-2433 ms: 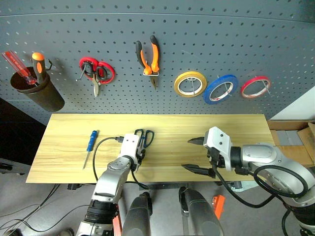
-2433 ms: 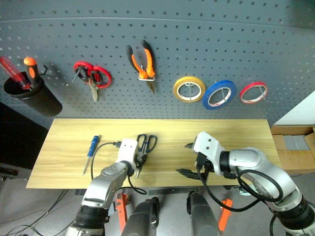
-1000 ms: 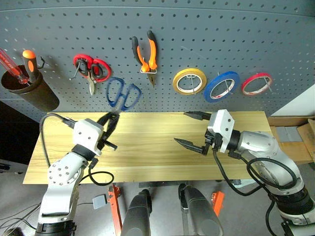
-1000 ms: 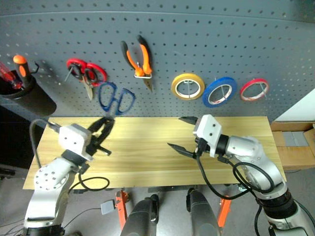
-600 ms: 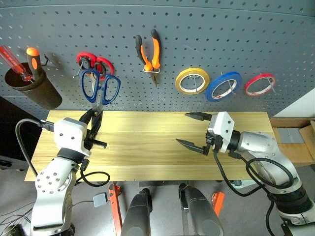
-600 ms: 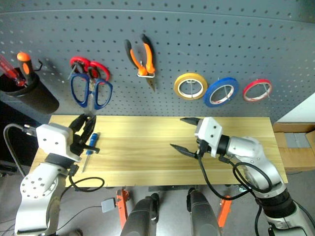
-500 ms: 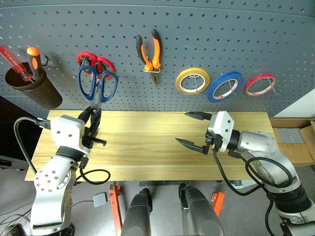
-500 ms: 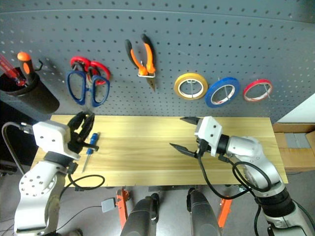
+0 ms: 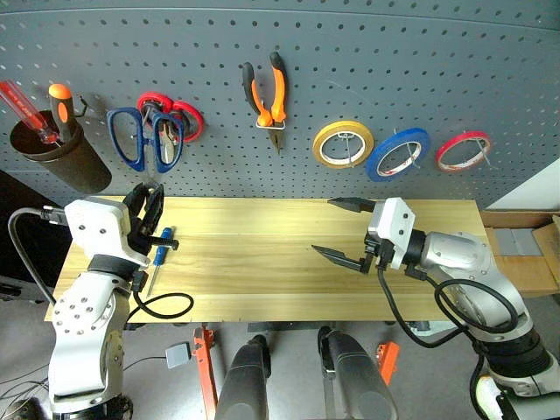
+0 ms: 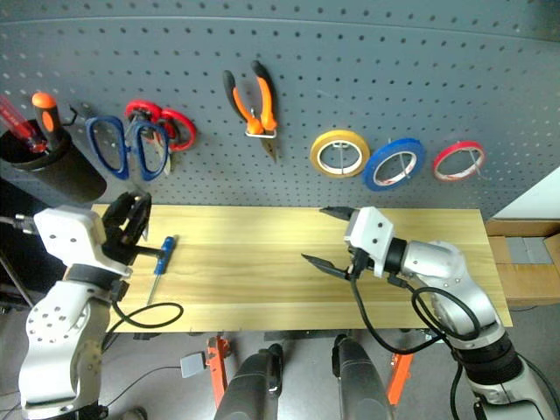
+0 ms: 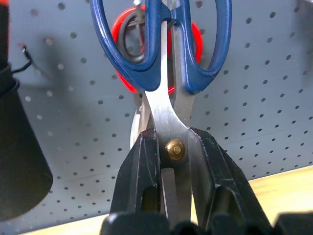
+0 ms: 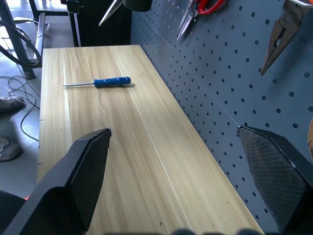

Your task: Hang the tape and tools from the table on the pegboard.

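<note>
My left gripper (image 9: 149, 199) is shut on the blades of the dark blue-handled scissors (image 9: 144, 140), at their pivot (image 11: 175, 149). It holds them upright, with the handles (image 11: 161, 44) against the dark grey pegboard (image 9: 367, 61), just left of the red scissors (image 9: 179, 118). The blue-handled screwdriver (image 9: 163, 248) lies on the yellow wooden table (image 9: 262, 262) beside that arm. The orange-and-black pliers (image 9: 267, 92) and the blue tape (image 9: 398, 153) hang on the pegboard. Over the table's right half my right gripper (image 9: 344, 229) stands open and holds nothing.
A dark cup (image 9: 61, 162) holding a red and an orange screwdriver hangs at the pegboard's left end. A yellow roll (image 9: 343, 144) and a red roll (image 9: 461, 150) hang on either side of the blue tape. A black cable (image 9: 162, 306) loops over the table's front left.
My left gripper has carried the blue scissors to the left and a little up, so their handles now sit left of the red scissors. The right gripper has stayed still.
</note>
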